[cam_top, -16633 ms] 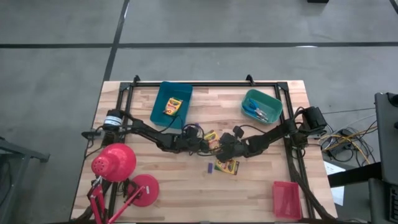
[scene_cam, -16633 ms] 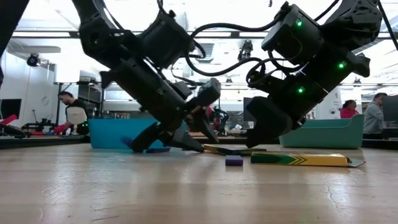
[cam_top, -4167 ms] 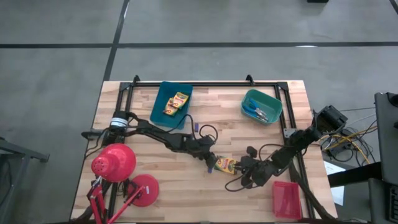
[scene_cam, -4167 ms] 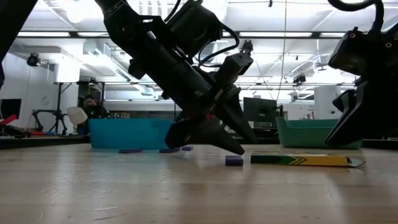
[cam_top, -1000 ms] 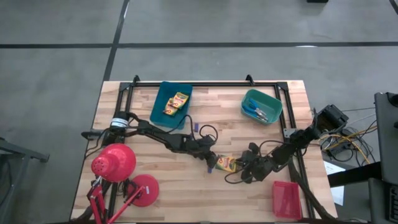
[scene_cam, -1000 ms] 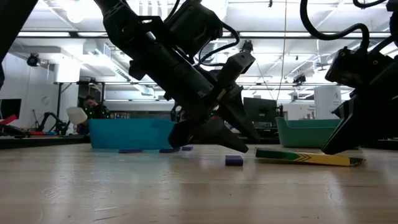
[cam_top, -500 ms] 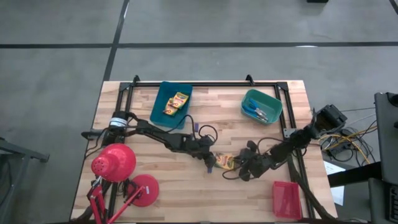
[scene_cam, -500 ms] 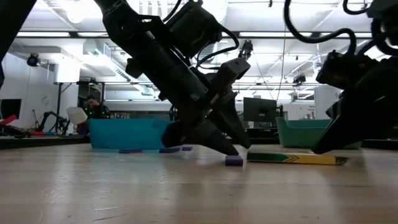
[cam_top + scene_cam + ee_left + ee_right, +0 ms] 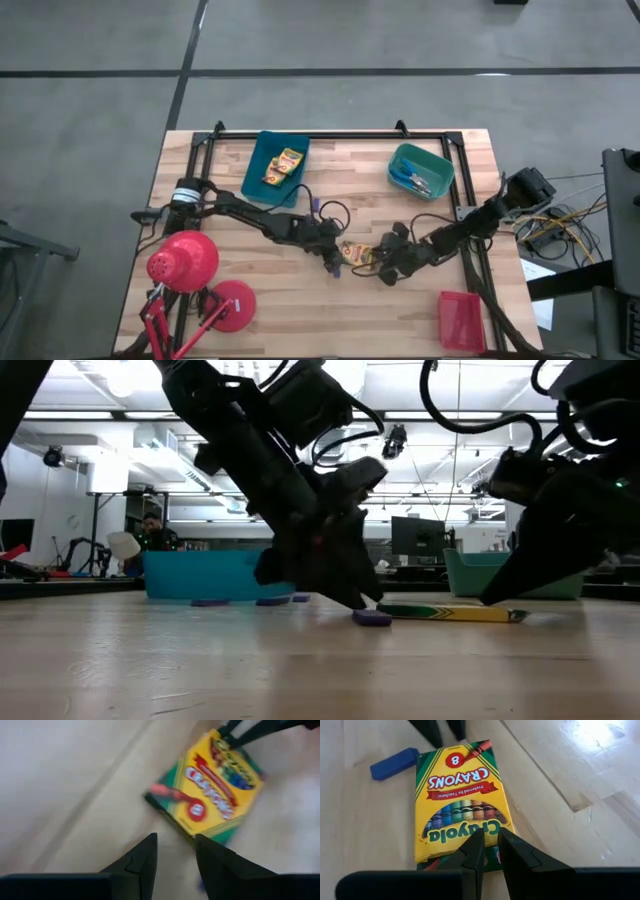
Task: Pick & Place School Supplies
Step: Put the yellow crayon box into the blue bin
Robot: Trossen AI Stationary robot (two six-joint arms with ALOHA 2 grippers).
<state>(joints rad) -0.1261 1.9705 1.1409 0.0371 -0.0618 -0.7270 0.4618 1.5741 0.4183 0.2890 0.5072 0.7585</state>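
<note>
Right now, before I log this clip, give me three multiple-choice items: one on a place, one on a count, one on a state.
1. Where does the loose crayon box lie?
A. in the red tray
B. on the table, between the two hands
C. under the lamp

2. How many crayon boxes lie in the blue tray?
A. none
B. two
C. four

3. How does the loose crayon box lie?
A. flat on the wood
B. upright on its end
C. lifted clear of the table

Answers:
1 B: the high view shows it on the table between the left hand and the right hand.
2 B: two yellow boxes show inside the tray.
3 A: the low view shows it flat on the boards.
</note>
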